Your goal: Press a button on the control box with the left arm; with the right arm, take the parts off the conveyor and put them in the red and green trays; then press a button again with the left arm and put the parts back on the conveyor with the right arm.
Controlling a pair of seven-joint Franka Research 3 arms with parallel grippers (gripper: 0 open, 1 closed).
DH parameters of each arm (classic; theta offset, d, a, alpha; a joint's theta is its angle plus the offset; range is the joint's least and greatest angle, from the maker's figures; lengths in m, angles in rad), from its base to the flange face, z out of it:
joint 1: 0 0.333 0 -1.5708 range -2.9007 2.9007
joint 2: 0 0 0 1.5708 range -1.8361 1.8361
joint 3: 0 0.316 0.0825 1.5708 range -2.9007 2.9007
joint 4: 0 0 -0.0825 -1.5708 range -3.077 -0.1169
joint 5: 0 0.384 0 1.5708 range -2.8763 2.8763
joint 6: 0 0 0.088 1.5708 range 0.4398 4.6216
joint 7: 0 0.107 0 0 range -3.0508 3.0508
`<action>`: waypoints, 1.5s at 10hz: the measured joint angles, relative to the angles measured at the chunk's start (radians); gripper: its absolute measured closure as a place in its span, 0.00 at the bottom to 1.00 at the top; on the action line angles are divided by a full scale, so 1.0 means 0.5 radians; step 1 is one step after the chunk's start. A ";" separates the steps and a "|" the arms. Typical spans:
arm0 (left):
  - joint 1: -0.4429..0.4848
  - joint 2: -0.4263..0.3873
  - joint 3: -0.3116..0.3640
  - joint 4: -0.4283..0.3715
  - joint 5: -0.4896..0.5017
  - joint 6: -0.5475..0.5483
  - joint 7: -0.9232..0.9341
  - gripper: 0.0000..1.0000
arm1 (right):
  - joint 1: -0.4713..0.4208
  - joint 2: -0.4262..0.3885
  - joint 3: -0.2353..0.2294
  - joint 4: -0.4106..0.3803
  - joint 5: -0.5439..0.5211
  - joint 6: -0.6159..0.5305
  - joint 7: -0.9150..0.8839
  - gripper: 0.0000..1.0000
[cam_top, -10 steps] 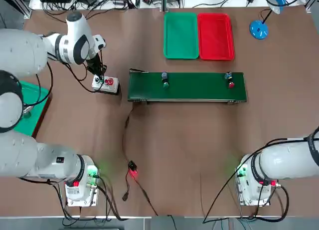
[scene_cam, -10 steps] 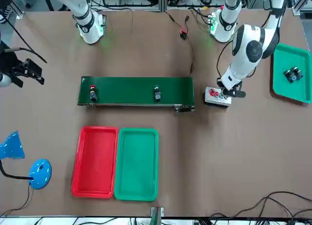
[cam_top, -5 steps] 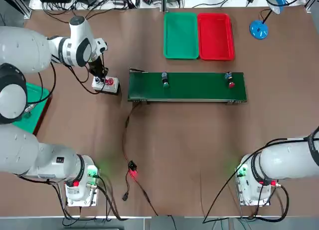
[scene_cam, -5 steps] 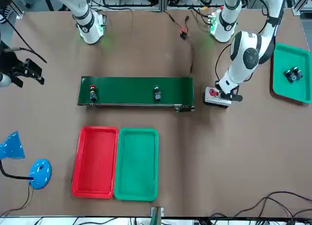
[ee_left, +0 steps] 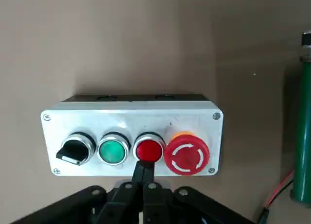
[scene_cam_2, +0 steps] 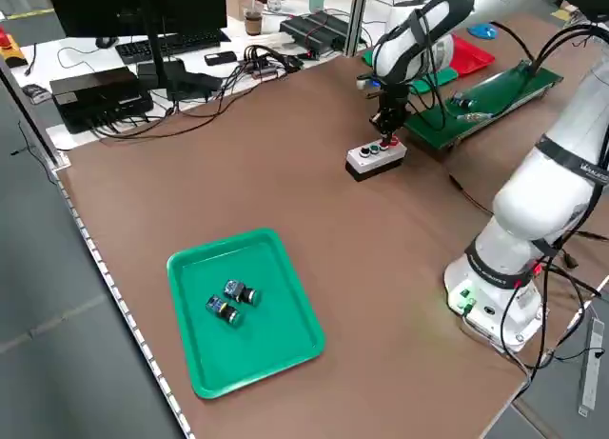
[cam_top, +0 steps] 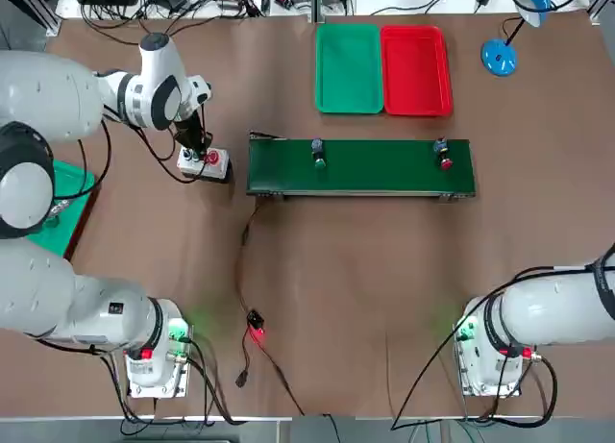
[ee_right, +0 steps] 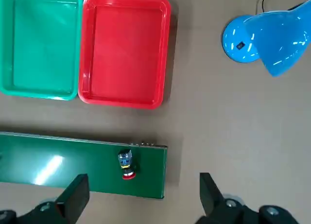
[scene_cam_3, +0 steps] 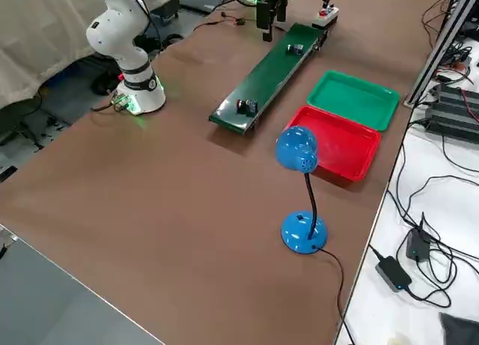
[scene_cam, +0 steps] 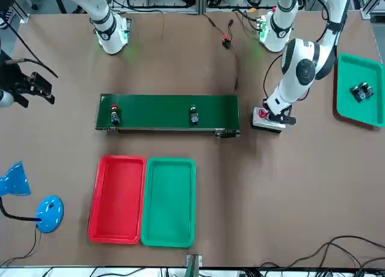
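Brown matte tabletop [cam_top: 317,280], long green conveyor [cam_top: 360,167] mid-table carrying two small parts, grey control box [ee_left: 131,139] off its end near the left arm, left gripper [ee_left: 144,173] pinched closed at the round red button [ee_left: 148,150]: best pressed squarely; right gripper [ee_right: 141,192] spread wide, idle.

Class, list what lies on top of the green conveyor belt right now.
Two small parts sit on the conveyor: a green-capped part and a red-capped part. Nothing covers the belt; its underside is hidden.
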 joint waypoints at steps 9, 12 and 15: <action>0.012 0.107 0.000 0.055 0.000 0.039 -0.001 0.99 | 0.000 0.000 0.000 0.001 0.000 0.001 0.000 0.00; 0.012 0.107 0.000 0.059 0.000 0.039 -0.006 0.99 | 0.000 0.000 0.000 0.004 0.000 0.001 0.000 0.00; 0.017 0.063 0.001 0.169 0.000 -0.129 -0.007 0.97 | 0.000 0.000 0.000 0.004 0.000 0.001 0.000 0.00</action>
